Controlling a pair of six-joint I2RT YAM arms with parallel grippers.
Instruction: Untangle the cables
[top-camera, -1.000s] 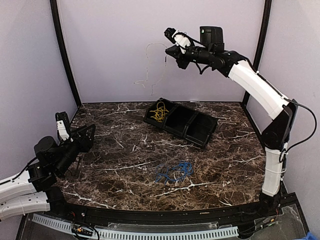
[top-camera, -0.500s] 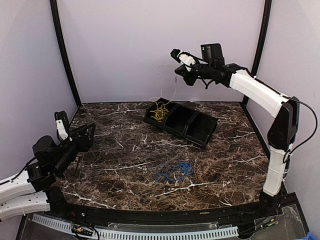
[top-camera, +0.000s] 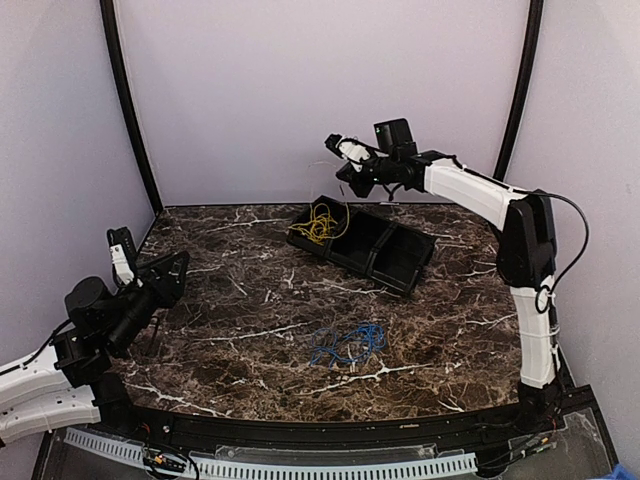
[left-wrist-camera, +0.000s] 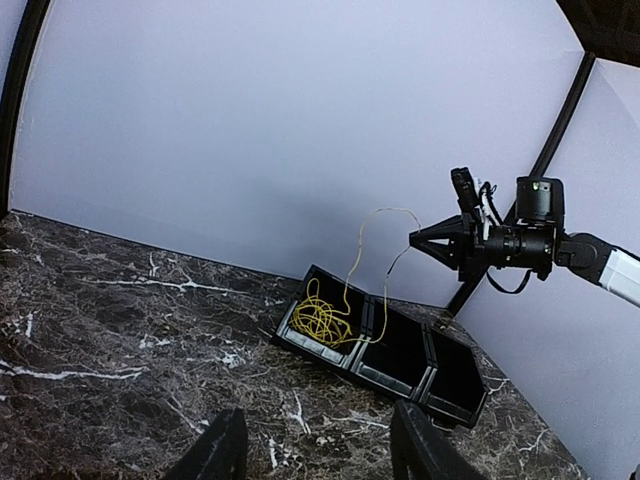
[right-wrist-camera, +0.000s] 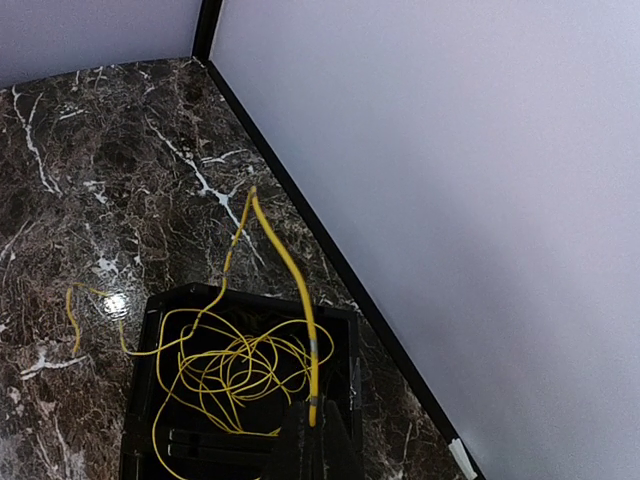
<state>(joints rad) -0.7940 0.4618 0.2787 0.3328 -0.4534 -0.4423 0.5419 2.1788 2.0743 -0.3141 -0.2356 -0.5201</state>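
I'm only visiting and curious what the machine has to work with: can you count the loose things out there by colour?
yellow cable: 1
blue cable: 1
black tray: 1
Total: 3

**Dark Marble Desk Inside a Pale Lilac Booth**

The desk (top-camera: 250, 300) has a dark brown, marble-patterned top streaked with white veins, and a few spots on it catch a soft glare. Plain pale lilac walls (top-camera: 240, 90) close it in at the back and on both sides, matte and evenly lit. Slim black posts (top-camera: 128, 110) rise at the two back corners. A curved black rim (top-camera: 300, 432) bounds the near edge, with a white slotted duct (top-camera: 330, 466) just beyond it.
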